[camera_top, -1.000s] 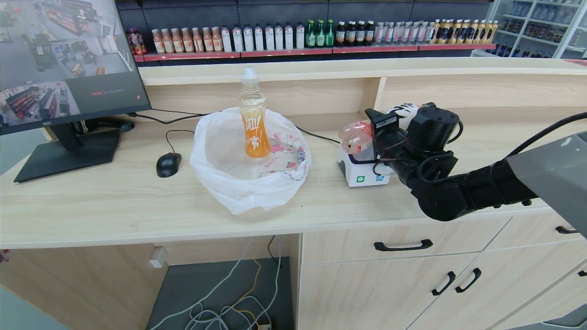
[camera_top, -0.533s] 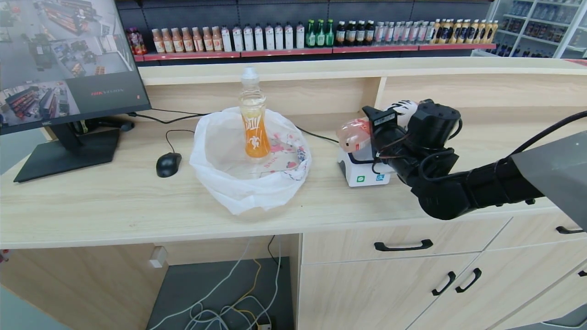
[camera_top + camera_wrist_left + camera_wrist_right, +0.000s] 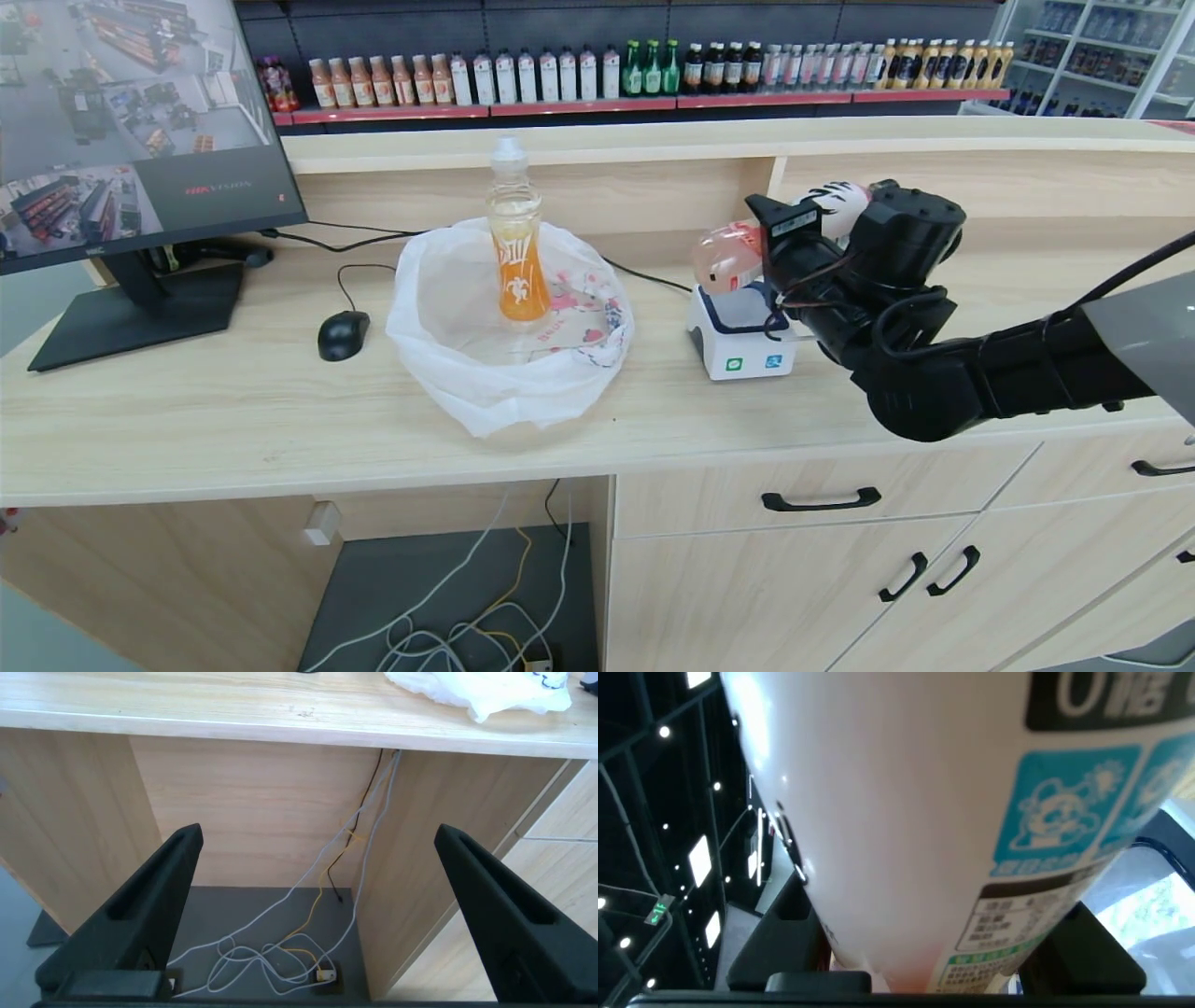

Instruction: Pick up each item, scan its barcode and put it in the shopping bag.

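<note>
Seeing left tool (image 3: 318, 835) low in front of the counter (image 3: 233, 411), spread wide, gripping nothing, loose cables (image 3: 308, 943) under the counter behind it. Further in, on the counter: white shopping bag (image 3: 504, 373), orange drink bottle (image 3: 516, 252) upright inside. Beside the bag, right tool (image 3: 780, 245) clamped on pink bottle (image 3: 728, 257), held sideways just above white scanner (image 3: 742, 341). Mouse (image 3: 343, 335) and monitor (image 3: 131, 112) off to the left. Drinks shelf (image 3: 653, 98) at the back.
</note>
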Available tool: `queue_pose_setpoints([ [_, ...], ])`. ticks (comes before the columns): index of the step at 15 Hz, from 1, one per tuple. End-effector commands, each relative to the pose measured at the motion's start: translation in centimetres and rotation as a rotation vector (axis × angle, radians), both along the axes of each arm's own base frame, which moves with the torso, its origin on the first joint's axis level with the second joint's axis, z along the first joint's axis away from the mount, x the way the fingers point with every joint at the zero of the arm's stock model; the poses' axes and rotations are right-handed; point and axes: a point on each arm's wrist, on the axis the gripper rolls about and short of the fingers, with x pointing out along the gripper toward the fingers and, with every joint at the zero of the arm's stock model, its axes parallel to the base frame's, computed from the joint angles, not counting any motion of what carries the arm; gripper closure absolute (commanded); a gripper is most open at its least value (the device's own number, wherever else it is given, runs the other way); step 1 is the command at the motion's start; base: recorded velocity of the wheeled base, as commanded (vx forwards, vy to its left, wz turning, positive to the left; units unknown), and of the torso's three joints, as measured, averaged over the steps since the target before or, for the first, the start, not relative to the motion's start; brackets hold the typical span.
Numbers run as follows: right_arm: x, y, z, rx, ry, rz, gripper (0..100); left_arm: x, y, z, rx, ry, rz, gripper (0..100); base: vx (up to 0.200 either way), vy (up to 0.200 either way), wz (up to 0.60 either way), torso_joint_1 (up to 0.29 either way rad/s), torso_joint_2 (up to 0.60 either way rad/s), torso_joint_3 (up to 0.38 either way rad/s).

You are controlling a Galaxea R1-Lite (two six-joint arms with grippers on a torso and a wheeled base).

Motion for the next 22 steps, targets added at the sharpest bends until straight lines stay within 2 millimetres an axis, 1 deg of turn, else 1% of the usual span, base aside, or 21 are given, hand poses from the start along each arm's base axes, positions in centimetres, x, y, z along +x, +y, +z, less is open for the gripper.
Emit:
queue_pose_setpoints([
  [1,-1.0,-0.2,1.3,-0.005,-0.028,0.001,100,0.0,0.0,0.0,0.000,0.000,-0.001,0,0.000,0.000,0.00,0.000,0.00,0.000],
  [4,-1.8,-0.6,2.3,-0.016,-0.047,-0.003,100,0.0,0.0,0.0,0.000,0.000,-0.001,0,0.000,0.000,0.00,0.000,0.00,0.000],
  [7,-2.6,-0.9,2.7,-0.044,-0.058,-0.010,100,0.0,0.0,0.0,0.000,0.000,0.001,0,0.000,0.000,0.00,0.000,0.00,0.000],
  [8,-3.0,-0.8,2.9,-0.048,-0.062,-0.008,100,0.0,0.0,0.0,0.000,0.000,0.001,0,0.000,0.000,0.00,0.000,0.00,0.000],
  [9,-3.9,-0.5,3.2,-0.058,-0.066,0.005,100,0.0,0.0,0.0,0.000,0.000,0.001,0,0.000,0.000,0.00,0.000,0.00,0.000],
  [11,-5.1,-0.5,3.4,-0.138,-0.083,0.004,100,0.0,0.0,0.0,0.000,0.000,0.001,0,0.000,0.000,0.00,0.000,0.00,0.000],
  [14,-6.0,0.0,3.5,-0.252,-0.165,-0.017,100,0.0,0.0,0.0,0.000,0.000,0.001,0,0.000,0.000,0.00,0.000,0.00,0.000],
  [17,-6.3,0.1,3.8,-0.391,-0.250,-0.074,100,0.0,0.0,0.0,0.000,0.000,0.001,0,0.000,0.000,0.00,0.000,0.00,0.000],
  [19,-6.7,0.0,3.5,-0.498,-0.302,-0.120,100,0.0,0.0,0.0,0.000,0.000,0.001,0,0.000,0.000,0.00,0.000,0.00,0.000],
  [21,-6.8,0.0,3.4,-0.526,-0.316,-0.134,100,0.0,0.0,0.0,0.000,0.000,0.001,0,0.000,0.000,0.00,0.000,0.00,0.000],
  [22,-7.6,-0.4,3.1,-0.648,-0.385,-0.207,100,0.0,0.0,0.0,0.000,0.000,0.001,0,0.000,0.000,0.00,0.000,0.00,0.000],
])
